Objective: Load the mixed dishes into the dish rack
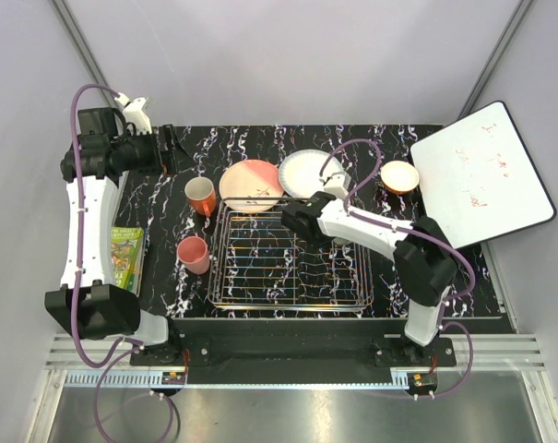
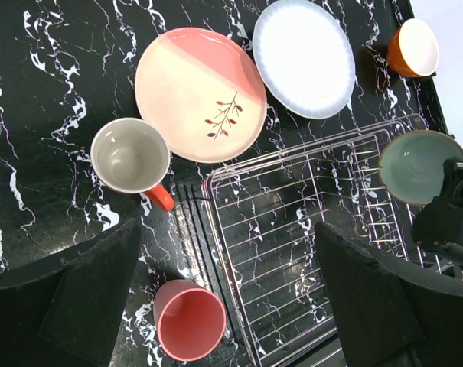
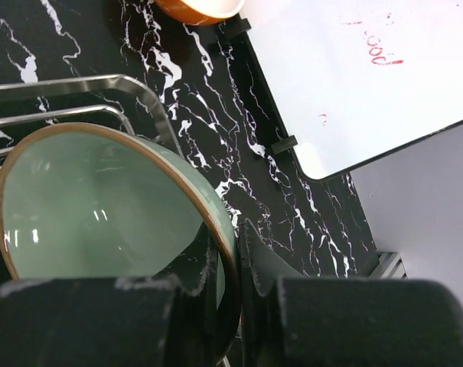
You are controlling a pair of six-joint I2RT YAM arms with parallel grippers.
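The right gripper filled the bottom of its own wrist view, its fingers pinched together on the rim of the pale green bowl — one finger inside the bowl, one outside. The bowl hung tilted on edge, its hollow facing sideways, at the far right corner of the dish rack. Whether it touched the wires could not be told. The rack sat mid-table just in front of the arm bases, and no other dish showed among its prongs. Just beyond its far edge lay the pink-and-peach plate, with the white plate just beside it to the right. The orange bowl stood further right, near the whiteboard. The orange mug stood upright left of the plates, and the smaller pink mug sat close by the rack's left side. The left gripper hung over the far left of the table with its fingers spread wide, holding nothing. The step in hand looked like placing the first dish — the bowl. The next move probably called for lowering it between the prongs until the wires carried it, and only then parting the fingers, since a tilted bowl let go early could roll off.
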